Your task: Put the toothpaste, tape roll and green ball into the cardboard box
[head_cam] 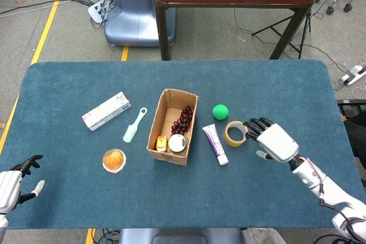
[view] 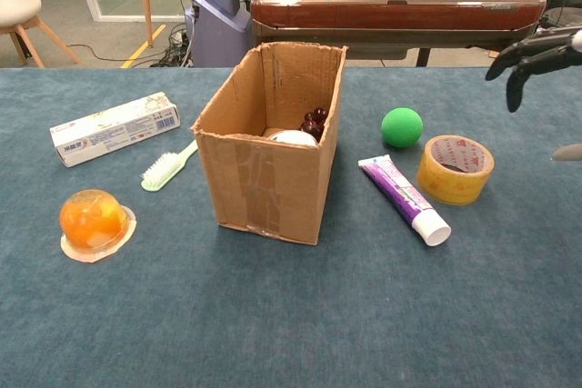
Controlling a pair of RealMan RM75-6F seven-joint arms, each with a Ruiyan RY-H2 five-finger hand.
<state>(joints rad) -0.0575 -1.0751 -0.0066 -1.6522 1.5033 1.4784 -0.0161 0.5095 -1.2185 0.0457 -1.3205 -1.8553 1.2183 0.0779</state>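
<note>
Hovering just to the right of the tape roll, the right robot hand is seen with its fingers spread apart and nothing held between them; in the head view the dark fingertips lie close beside the roll's right edge, though contact cannot be judged. The tape roll is laid flat on the blue bench, to the right of the toothpaste, a purple tube with a white cap pointed toward the near edge. The green ball is found just beyond these two, on the far side, near the right wall of the cardboard box. All three are outside the box and are set apart from one another.

The box is placed upright and open near the bench's middle, with dark grapes, a white round container and a small yellow packet seen inside it. To its left a green toothbrush and a long white carton are laid, and an orange jelly cup is set nearer the front.

The left robot hand is seen at the near left corner, well apart from everything, its fingers apart and empty.
</note>
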